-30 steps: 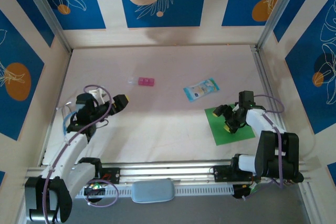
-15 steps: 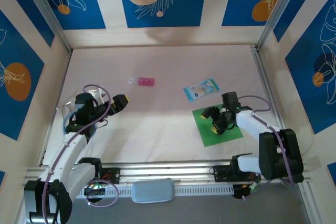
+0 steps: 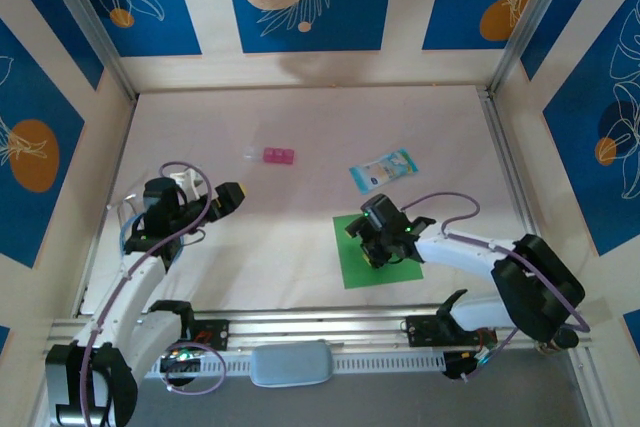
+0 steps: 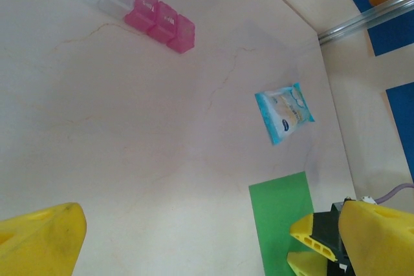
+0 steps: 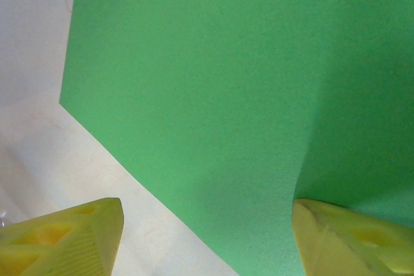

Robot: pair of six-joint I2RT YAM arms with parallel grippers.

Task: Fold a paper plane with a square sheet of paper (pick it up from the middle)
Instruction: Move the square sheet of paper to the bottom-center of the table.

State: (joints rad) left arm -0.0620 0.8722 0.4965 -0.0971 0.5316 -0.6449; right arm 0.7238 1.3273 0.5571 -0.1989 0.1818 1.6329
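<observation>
Middle: the pale table top [image 3: 290, 232] gave wide room between the two arms.
Far side: a small pink plastic block [image 3: 278, 155] and a pale blue printed packet [image 3: 384, 170] lay well apart, with a gap between.
Right: the right gripper [image 3: 370, 245] sat low on the flat green paper square [image 3: 352, 269].
Edges: wooden walls [image 3: 300, 72] closed three sides.

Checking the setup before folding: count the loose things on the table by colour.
Green: 1, the square sheet of paper
Pink with a clear end: 1, the small block
Pale blue: 1, the printed packet
Clear with a blue rim: 1, the thing by the left arm
Total: 4
</observation>
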